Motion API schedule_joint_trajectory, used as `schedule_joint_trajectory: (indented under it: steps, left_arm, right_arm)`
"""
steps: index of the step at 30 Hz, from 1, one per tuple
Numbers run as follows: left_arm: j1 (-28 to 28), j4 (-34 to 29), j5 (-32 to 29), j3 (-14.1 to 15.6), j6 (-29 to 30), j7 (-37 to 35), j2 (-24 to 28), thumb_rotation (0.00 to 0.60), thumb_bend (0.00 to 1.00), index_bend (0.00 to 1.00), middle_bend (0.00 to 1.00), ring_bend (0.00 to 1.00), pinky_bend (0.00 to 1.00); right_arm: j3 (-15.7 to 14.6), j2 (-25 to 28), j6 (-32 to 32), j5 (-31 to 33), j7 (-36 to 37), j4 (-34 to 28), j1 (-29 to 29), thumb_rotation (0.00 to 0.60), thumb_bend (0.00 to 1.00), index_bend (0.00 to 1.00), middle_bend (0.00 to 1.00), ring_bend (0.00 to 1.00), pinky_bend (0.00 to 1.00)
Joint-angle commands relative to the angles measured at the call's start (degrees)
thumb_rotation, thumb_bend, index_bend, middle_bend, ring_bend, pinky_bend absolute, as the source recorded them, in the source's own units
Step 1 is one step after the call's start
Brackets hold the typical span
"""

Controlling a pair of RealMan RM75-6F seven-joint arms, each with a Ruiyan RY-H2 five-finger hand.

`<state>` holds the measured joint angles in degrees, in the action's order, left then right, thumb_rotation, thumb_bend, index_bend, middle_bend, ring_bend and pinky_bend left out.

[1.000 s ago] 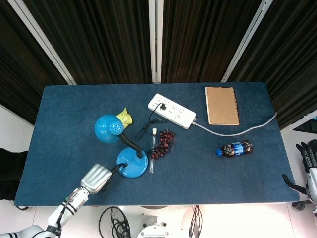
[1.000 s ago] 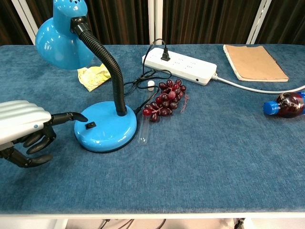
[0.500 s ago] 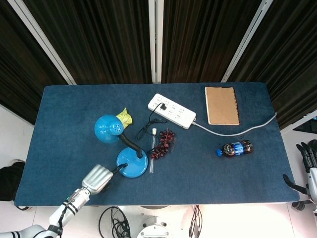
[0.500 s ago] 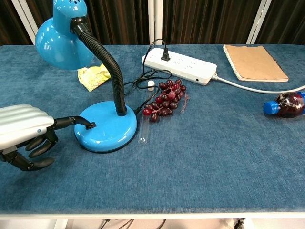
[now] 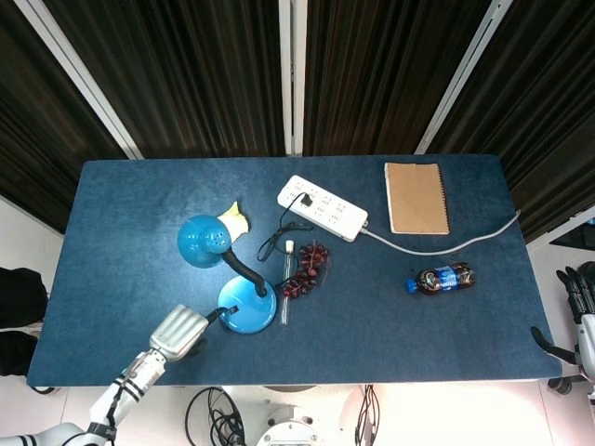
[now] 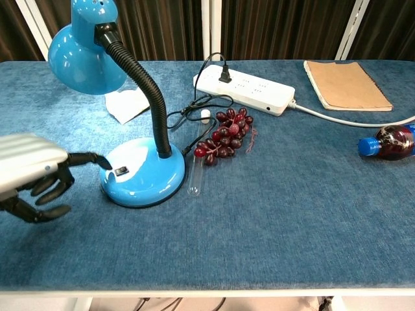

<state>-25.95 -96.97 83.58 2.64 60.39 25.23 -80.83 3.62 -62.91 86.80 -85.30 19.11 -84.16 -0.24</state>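
A blue desk lamp stands on the blue table, its base at the front left and its shade bent down on a black gooseneck. Its light falls on a crumpled wrapper, which shows bright white. My left hand is just left of the base. One finger reaches out, its tip beside the black switch; the others curl under and hold nothing. My right hand hangs off the table's right edge with spread fingers, empty.
The lamp's cord runs to a white power strip. Red grapes and a clear tube lie right of the base. A brown notebook is at the back right, a dark soda bottle at the right.
The lamp has come on: the wrapper under the shade went from yellow to bright white. My left fingertip, on the switch half a second ago, has drawn back slightly left.
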Motion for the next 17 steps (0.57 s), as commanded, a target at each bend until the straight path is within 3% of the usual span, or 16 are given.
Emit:
schedule_joint_trajectory:
  steps: [1,3,6,8,10,11,13,17]
  left_arm:
    - [3.3,2.35,5.8,-2.18,11.52,-4.95,-0.36,0.6,0.37,0.08,0.73,0.68,0.66]
    - [5.28,3.35,7.38,-3.3,17.36,-7.84,0.24,0.6,0.34,0.08,0.7,0.66,0.64]
    - [8.47,4.32,7.01,-5.26,24.59,-10.68,1.95,0.6,0.24,0.09,0.6,0.55,0.59]
    - [10.51,4.2,4.26,-6.38,26.97,-9.88,3.41,0.6,0.16,0.11,0.46,0.39,0.47]
    - [12.48,2.57,-0.23,-7.24,27.48,-8.15,5.87,0.6,0.06,0.1,0.18,0.09,0.2]
    - [13.1,1.94,-1.57,-7.47,27.55,-8.12,6.95,0.6,0.04,0.09,0.11,0.03,0.13]
    - [14.41,1.57,-2.81,-7.63,28.12,-10.28,8.93,0.6,0.01,0.08,0.01,0.0,0.01]
    - [16.45,3.06,-2.84,-6.96,28.89,-15.35,11.25,0.6,0.01,0.07,0.0,0.0,0.0]
  right_arm:
    - [0.01,0.04,-0.02,0.03,0.03,-0.02,-0.01,0.6,0.18,0.0,0.0,0.0,0.0]
    - [0.03,0.09,-0.08,0.08,0.06,-0.05,0.0,0.6,0.18,0.0,0.0,0.0,0.0]
    - [0.06,0.14,-0.06,0.09,0.07,-0.15,-0.01,0.6,0.18,0.0,0.0,0.0,0.0]
    - [0.09,0.15,0.02,0.04,0.02,-0.27,-0.01,0.6,0.18,0.0,0.0,0.0,0.0]
    - [0.11,0.17,0.16,-0.03,-0.17,-0.45,-0.03,0.6,0.18,0.0,0.0,0.0,0.0]
    - [0.14,0.16,0.27,-0.06,-0.28,-0.54,-0.05,0.6,0.18,0.0,0.0,0.0,0.0]
    - [0.25,0.08,0.57,0.0,-0.61,-0.8,-0.14,0.6,0.18,0.0,0.0,0.0,0.0]
    - [0.1,-0.06,0.98,-0.48,-1.71,-0.84,-0.22,0.6,0.18,0.0,0.0,0.0,0.0]
